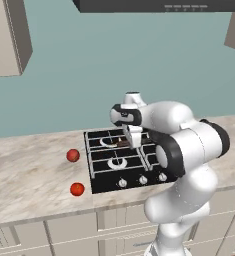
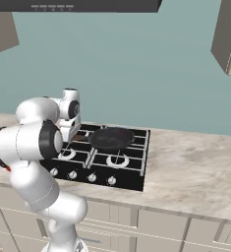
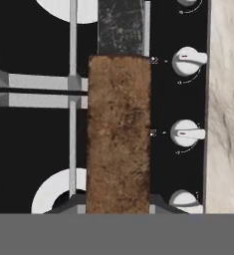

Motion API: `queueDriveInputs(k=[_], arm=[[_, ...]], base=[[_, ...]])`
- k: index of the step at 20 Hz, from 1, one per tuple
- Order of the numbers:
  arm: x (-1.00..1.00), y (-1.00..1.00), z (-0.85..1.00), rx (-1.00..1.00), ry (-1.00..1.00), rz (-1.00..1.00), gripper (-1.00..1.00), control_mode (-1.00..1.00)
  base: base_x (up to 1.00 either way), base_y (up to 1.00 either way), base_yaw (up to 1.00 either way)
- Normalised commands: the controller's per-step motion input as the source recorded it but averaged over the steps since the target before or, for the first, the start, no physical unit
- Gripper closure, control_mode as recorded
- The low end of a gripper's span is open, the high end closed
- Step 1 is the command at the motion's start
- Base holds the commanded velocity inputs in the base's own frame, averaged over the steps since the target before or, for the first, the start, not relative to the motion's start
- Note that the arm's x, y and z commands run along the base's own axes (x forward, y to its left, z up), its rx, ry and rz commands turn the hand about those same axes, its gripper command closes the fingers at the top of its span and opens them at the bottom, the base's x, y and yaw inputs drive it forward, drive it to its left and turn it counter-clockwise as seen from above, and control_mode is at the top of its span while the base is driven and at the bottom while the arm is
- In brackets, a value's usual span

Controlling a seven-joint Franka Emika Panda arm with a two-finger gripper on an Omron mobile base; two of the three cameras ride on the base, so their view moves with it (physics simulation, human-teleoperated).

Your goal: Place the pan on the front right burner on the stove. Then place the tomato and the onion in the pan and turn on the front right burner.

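Pan [image 2: 111, 138], round, shallow and dark, hovers above the stove [image 2: 131, 167] grates, its rough brown wooden handle [image 3: 119, 134] running straight under my gripper [image 1: 133, 142]. I cannot tell how far my gripper is closed. White knobs [image 3: 187, 133] line the glossy black cooktop's edge. Two red round items, one [image 1: 73, 155] and another [image 1: 77, 189], lie on the marbled desk [image 1: 29, 175], well apart from the pan.

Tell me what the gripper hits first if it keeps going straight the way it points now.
Most likely the stove, behind the pan handle's brown wood, which runs along the middle of the hand view; the handle is already between the fingers. Depth is unclear.
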Motion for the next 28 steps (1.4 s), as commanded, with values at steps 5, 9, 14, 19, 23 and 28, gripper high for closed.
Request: queueDriveInputs(k=[5,9,14,19,23,28], arm=[[0.15,-0.18,-0.10,0.08,0.00,0.00,1.00,-1.00],[0.16,-0.05,-0.17,0.07,0.00,0.00,1.00,-1.00],[0.22,0.00,-0.18,0.05,0.00,0.00,1.00,-1.00],[0.37,-0.07,-0.18,0.04,-0.03,0.00,1.00,-1.00],[0.22,-0.17,-0.22,0.01,-0.05,0.00,1.00,-1.00],[0.08,-0.15,-0.33,0.01,0.00,0.00,1.00,-1.00]], base=[[0.00,0.00,0.00],[0.00,0.00,0.00],[0.00,0.00,0.00],[0.00,0.00,0.00],[0.00,0.00,0.00],[0.00,0.00,0.00]])
